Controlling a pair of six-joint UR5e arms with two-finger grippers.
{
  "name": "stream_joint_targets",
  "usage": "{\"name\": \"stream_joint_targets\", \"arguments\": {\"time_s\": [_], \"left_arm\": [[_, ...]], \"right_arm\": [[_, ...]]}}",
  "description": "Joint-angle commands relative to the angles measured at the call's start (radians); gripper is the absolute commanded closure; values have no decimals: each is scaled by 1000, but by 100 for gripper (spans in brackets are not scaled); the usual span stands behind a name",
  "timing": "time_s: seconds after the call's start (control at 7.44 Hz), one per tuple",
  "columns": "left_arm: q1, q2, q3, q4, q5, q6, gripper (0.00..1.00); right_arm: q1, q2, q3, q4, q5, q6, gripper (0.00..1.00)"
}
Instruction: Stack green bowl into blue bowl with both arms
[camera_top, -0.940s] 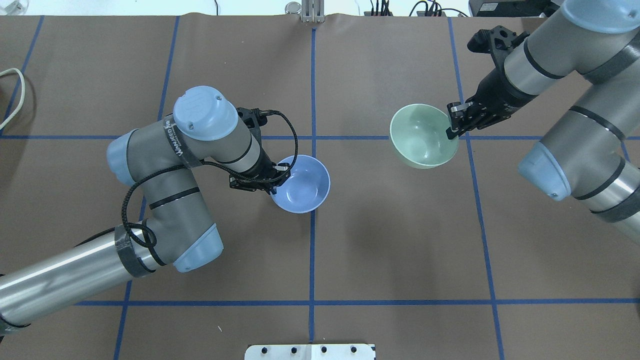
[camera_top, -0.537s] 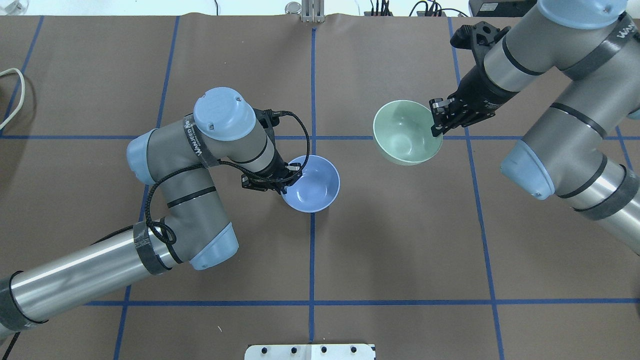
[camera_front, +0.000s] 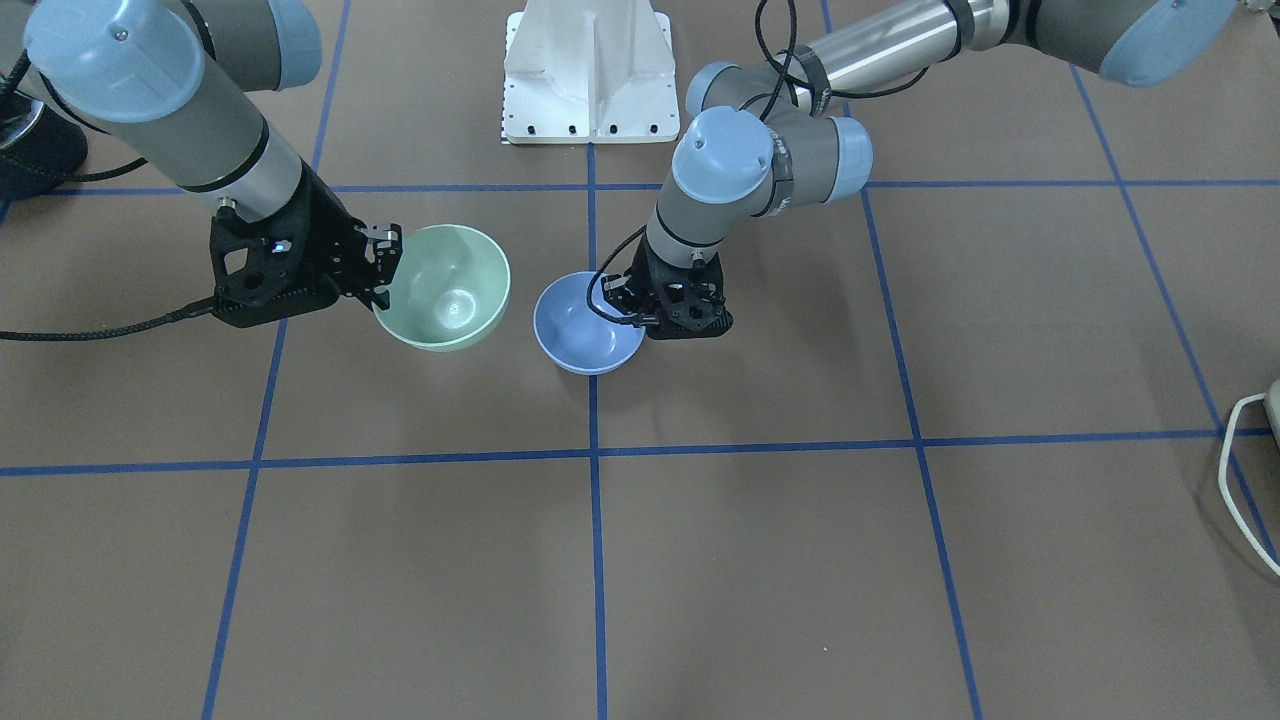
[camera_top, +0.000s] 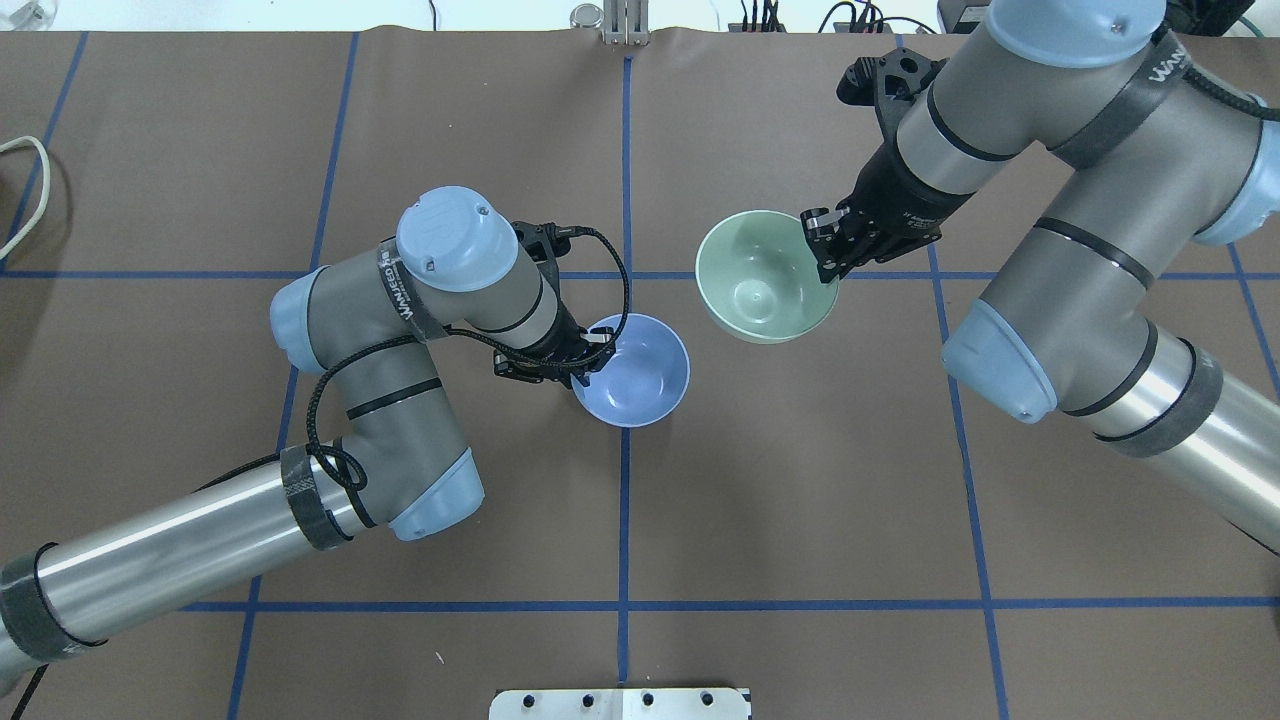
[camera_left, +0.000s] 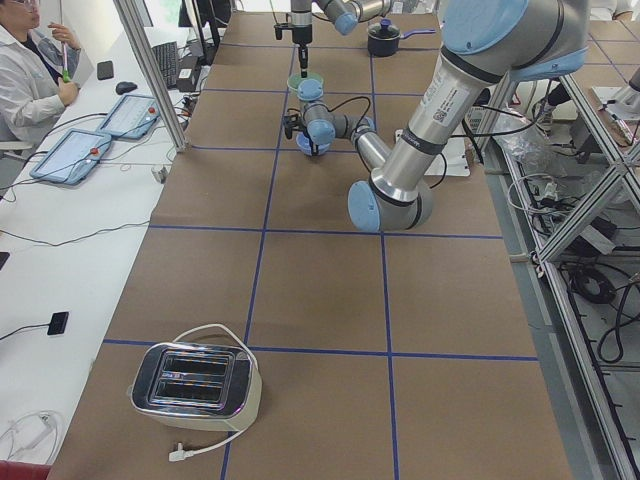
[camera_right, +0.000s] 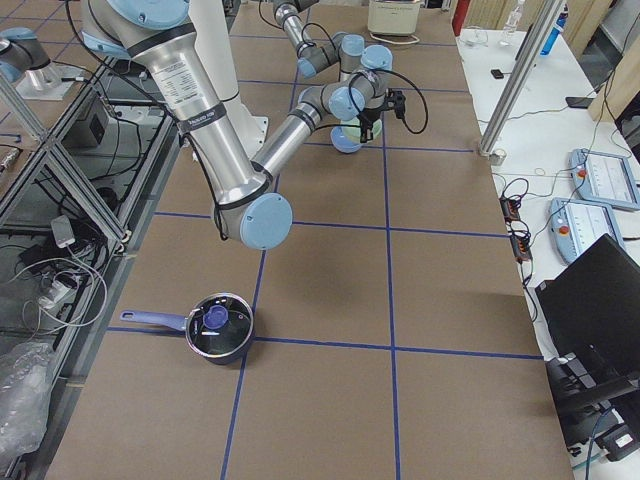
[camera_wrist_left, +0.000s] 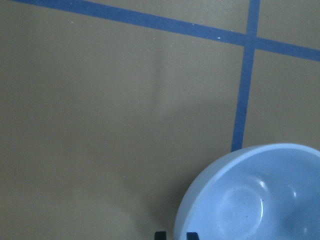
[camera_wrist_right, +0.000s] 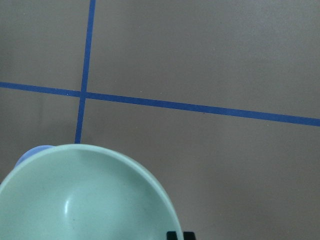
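Note:
The mint-green bowl (camera_top: 765, 278) hangs upright above the table, right of centre. My right gripper (camera_top: 825, 255) is shut on its right rim. It also shows in the front view (camera_front: 445, 288) and the right wrist view (camera_wrist_right: 85, 195). The periwinkle-blue bowl (camera_top: 635, 372) sits lower, at the centre line, upright and empty. My left gripper (camera_top: 597, 348) is shut on its left rim. The blue bowl also shows in the front view (camera_front: 585, 325) and the left wrist view (camera_wrist_left: 255, 195). The bowls are side by side with a small gap, not touching.
The white pedestal (camera_front: 590, 70) stands at the robot's side of the table. A white cable (camera_top: 30, 190) lies at the far left edge. A toaster (camera_left: 195, 380) and a lidded pot (camera_right: 218, 327) sit at the table's two ends, far from the bowls.
The right arm has carried the green bowl to the left, toward the centre. The left arm has carried the blue bowl a little to the right. The gap between the bowls has shrunk.

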Motion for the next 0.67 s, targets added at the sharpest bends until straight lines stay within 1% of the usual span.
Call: {"name": "stream_joint_targets", "arguments": {"time_s": [0.0,0.13,0.27,0.54], "left_arm": [[-22,0,-12,-3,-5,34,37],[-54,19,-40,0,-15,80,35],[-75,62,-82,1,-18,109,35],[-176,84,-87,4,-159,185,35]], "right_arm": [[-24,37,-5,-22,-23,10,100],[-42,54,-9,-30,-34,22,100],[-70,57,-11,-30,-53,25,100],[-125,69,-18,-31,-99,28,100]]}}
